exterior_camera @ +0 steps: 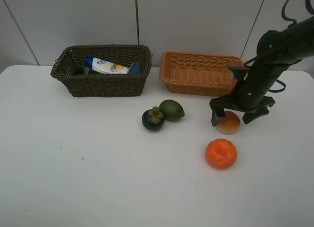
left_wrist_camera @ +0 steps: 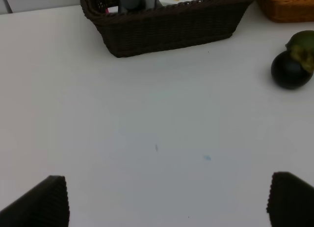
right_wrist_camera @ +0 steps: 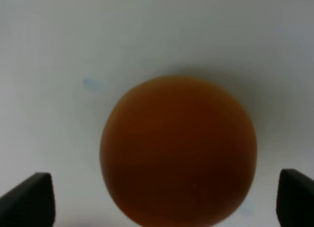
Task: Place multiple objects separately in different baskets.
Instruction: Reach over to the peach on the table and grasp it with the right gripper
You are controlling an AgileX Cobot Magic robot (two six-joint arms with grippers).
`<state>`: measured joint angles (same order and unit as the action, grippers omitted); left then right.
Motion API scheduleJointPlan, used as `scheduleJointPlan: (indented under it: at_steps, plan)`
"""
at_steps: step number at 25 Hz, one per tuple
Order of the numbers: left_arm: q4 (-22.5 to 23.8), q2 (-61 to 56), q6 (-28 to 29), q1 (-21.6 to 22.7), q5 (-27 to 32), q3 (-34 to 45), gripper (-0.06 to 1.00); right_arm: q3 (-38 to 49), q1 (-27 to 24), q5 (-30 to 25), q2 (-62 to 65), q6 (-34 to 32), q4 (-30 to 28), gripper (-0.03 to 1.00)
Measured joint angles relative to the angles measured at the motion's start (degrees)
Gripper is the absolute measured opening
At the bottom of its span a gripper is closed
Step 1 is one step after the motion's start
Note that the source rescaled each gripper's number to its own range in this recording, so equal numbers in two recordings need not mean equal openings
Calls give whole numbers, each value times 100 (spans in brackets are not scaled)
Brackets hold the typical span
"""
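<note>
The orange [exterior_camera: 221,153] lies nearest on the bench [exterior_camera: 73,178]. Just behind, the right tool [exterior_camera: 231,120] straddles the peach [exterior_camera: 228,125], jaws wide, gripping nothing; the left tool [left_wrist_camera: 167,202] is likewise wide and empty. An off-centre squeeze could roll the round peach away, short of the light tan basket [exterior_camera: 196,85] beyond.

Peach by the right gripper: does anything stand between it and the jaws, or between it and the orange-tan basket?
Nothing visible does. The right gripper sits over the peach, jaws open on both sides. Bare table lies between it and the orange-tan basket; the orange is on the other side.
</note>
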<state>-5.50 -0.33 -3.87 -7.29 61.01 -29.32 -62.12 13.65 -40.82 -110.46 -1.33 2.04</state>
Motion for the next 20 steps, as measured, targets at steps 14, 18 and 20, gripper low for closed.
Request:
scheduleJointPlan:
  at_steps: [14, 18, 20]
  plan:
    - [0, 0, 0, 0, 0, 0, 99, -38, 6, 350, -467, 93, -56, 9]
    - [0, 0, 0, 0, 0, 0, 99, -93, 6, 216, -467, 133, -51, 9]
    - [0, 0, 0, 0, 0, 0, 99, -178, 6, 26, -447, 133, -45, 9]
